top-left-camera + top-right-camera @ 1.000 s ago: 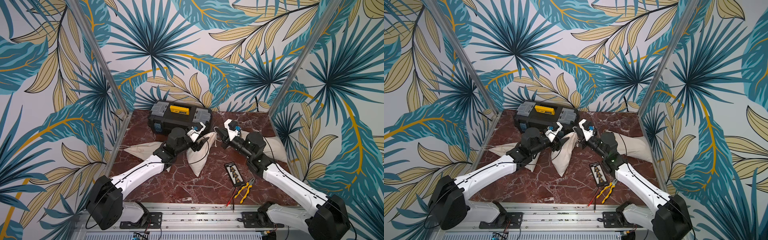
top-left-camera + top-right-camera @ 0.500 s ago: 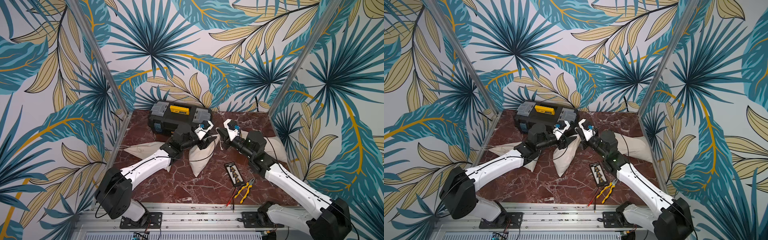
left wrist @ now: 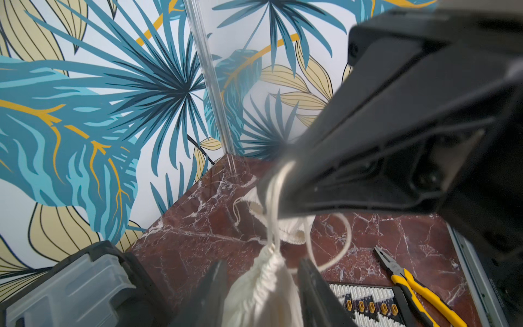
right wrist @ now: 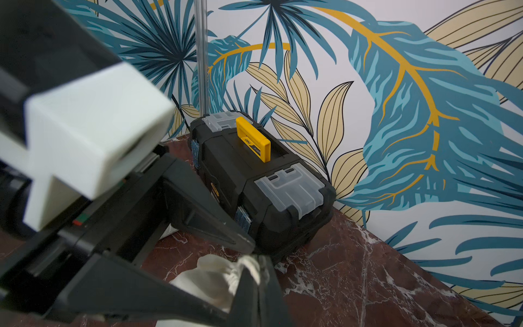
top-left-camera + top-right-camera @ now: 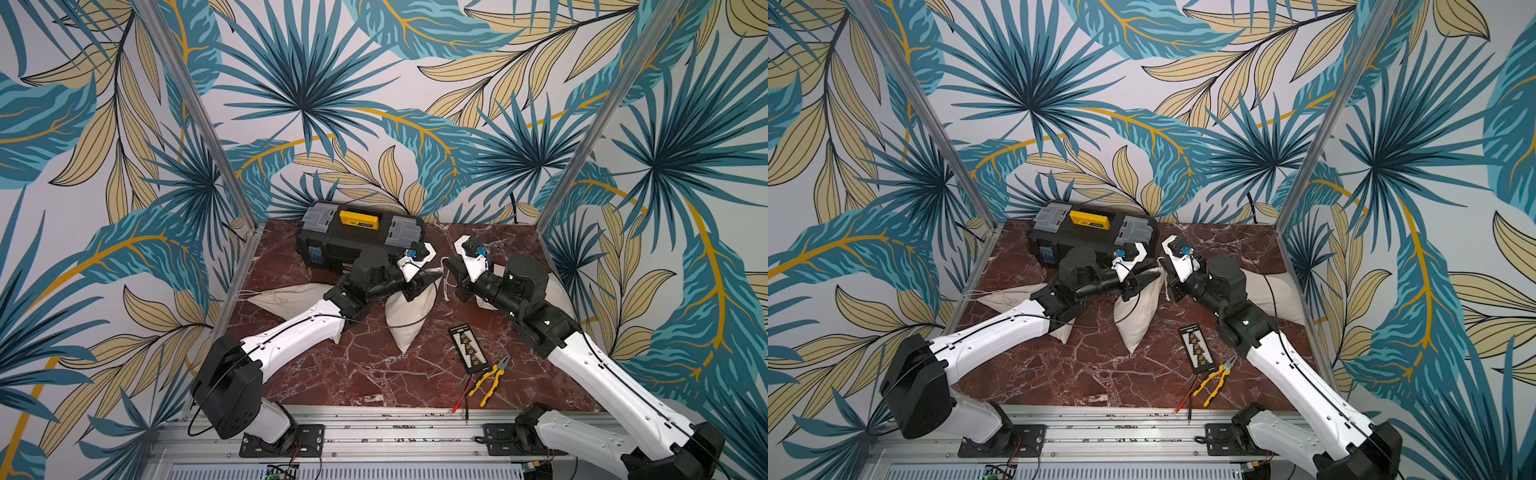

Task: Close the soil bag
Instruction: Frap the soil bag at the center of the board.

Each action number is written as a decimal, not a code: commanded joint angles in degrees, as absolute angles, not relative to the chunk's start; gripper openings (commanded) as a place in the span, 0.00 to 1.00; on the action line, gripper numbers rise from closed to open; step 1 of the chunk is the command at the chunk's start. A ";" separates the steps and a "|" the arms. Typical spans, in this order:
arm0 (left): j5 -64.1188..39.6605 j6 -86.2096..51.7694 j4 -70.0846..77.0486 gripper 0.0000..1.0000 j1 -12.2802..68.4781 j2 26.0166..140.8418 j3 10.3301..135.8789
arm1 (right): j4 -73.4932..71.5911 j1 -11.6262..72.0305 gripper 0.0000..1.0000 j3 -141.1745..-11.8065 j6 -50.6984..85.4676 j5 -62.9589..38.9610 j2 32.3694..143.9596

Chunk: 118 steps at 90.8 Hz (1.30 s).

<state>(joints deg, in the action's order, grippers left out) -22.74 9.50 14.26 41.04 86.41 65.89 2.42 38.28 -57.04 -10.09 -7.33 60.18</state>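
Over the last second the left pincer [image 3: 261, 263] was swung onto the gathered neck of the bag [image 5: 406, 305], hanging above the counter [image 5: 374, 374], and half narrowed around it, while the cord [image 3: 273, 215] was held in the shut right pincer [image 4: 256, 271], so cinching was judged imminent.

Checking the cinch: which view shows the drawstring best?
Left wrist view: the drawstring runs clearly from the gathered soil bag into the right gripper. Both top views show a tiny thread; the right wrist view, only blurred cloth.
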 commanded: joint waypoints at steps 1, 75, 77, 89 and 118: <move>-23.02 9.36 14.49 0.43 41.51 87.40 68.82 | 3.19 38.95 0.00 -58.54 -10.25 -8.51 60.56; 28.93 17.16 3.91 0.00 42.96 93.53 63.78 | -0.48 38.96 0.00 -55.63 -10.74 11.57 45.08; 32.28 17.17 3.70 0.00 42.86 93.91 63.16 | -0.56 38.98 0.00 -55.59 -10.70 12.78 44.40; 41.43 13.34 0.63 0.00 41.32 95.45 60.88 | -1.68 38.95 0.00 -54.78 -10.26 16.26 40.95; 42.98 0.72 -12.40 0.05 34.81 97.37 63.24 | -2.67 38.91 0.00 -53.25 -8.81 15.72 38.06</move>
